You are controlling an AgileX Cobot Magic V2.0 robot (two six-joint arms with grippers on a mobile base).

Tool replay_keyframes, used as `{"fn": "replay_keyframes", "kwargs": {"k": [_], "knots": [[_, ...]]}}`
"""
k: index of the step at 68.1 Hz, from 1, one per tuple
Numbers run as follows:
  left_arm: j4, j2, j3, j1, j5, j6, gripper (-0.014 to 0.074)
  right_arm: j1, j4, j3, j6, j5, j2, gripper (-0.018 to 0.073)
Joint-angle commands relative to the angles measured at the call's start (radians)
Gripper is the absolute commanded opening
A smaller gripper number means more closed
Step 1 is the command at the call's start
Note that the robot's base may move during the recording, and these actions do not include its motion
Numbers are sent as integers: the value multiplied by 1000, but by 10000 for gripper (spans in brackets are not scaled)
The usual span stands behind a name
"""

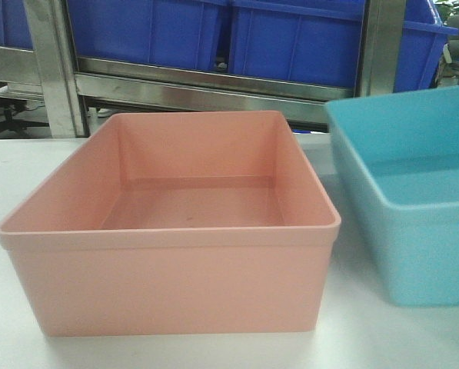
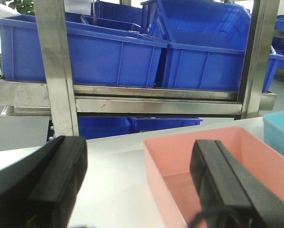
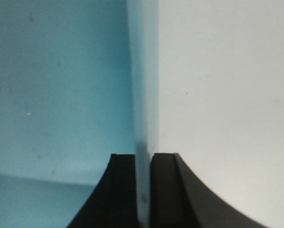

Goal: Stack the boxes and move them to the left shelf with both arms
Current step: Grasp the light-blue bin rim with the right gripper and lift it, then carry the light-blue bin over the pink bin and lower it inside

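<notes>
Right gripper (image 3: 142, 161) pinches the light blue box (image 3: 61, 95) by its wall, seemingly tight. Left gripper (image 2: 139, 149) is spread wide, with nothing between its fingers.

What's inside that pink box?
Nothing that shows: the pink box has a bare floor and bare walls. Its near wall hides the front strip of the floor, so something flat lying there would go unseen.
</notes>
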State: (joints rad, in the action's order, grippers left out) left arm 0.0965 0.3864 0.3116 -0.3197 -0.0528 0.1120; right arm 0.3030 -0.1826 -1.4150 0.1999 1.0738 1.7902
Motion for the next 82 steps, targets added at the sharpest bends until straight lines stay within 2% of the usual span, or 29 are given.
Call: {"fn": "replay_keyframes", "kwargs": {"k": [1, 12, 31, 39, 51, 71, 82], "knots": [[-1, 6, 30, -5, -79, 5, 371, 12, -78, -35, -6, 13, -113, 56], [-1, 6, 30, -5, -79, 5, 371, 12, -82, -36, -61, 44, -196, 56], [-1, 8, 30, -5, -79, 5, 371, 11, -94, -179, -185, 256, -210, 56], [-1, 8, 30, -5, -79, 5, 371, -14, -96, -194, -252, 259, -223, 56], [-1, 8, 30, -5, -79, 5, 371, -129, -95, -194, -354, 258, -239, 56], [-1, 8, 30, -5, -79, 5, 371, -416, -47, -194, -537, 257, -239, 56], [-1, 8, 30, -5, -79, 5, 371, -533, -40, -194, -618, 229, -215, 56]]}}
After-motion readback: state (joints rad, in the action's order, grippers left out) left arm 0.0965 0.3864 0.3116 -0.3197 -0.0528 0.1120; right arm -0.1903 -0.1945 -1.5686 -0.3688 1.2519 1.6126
